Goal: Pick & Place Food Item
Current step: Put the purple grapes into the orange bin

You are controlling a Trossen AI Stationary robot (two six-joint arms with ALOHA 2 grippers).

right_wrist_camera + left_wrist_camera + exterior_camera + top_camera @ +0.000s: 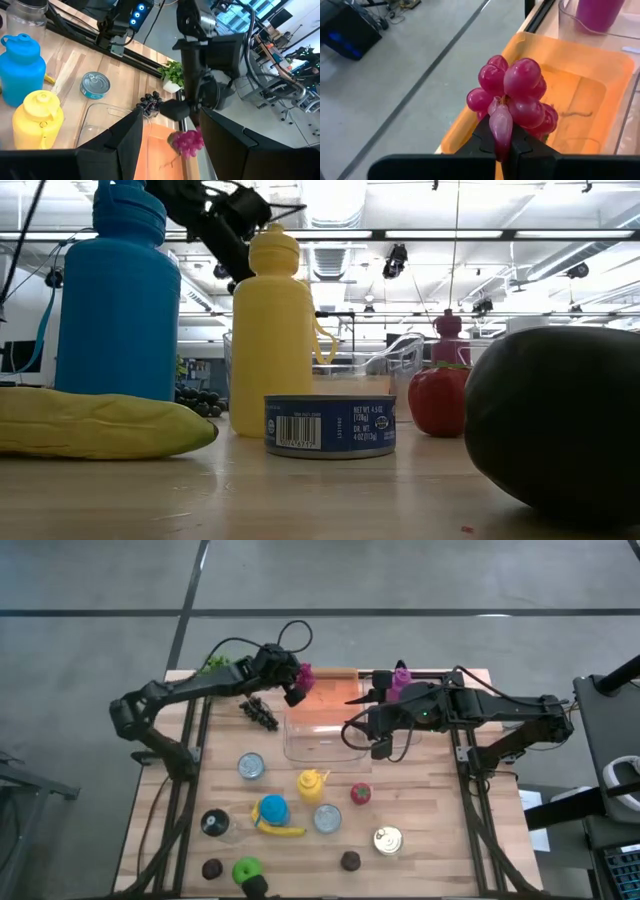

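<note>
The left gripper [502, 145] has its fingers [482, 142] closed tight on the stem of the grapes [515, 97], a pink-red bunch that hangs in the air above the orange tray [572, 90]. In the high view the left gripper [292, 685] sits at the tray's [335, 690] left end, at the far side of the table [430, 850], with the grapes [305, 675] just over the tray's edge rather than its middle.

The relation that matters: the grapes sit beyond the fingertips, bunch outermost, and the tray floor lies directly below and a little further toward the tray's centre. The bunch's long axis runs along the line of the fingers. A short carry inward and a lowering would likely put it in the tray before release.

The right gripper [378, 745] hovers on the other side of the tray, over the clear bin [320, 735], fingers about half open; I see nothing held in them. The left arm is plainly the one in position.
</note>
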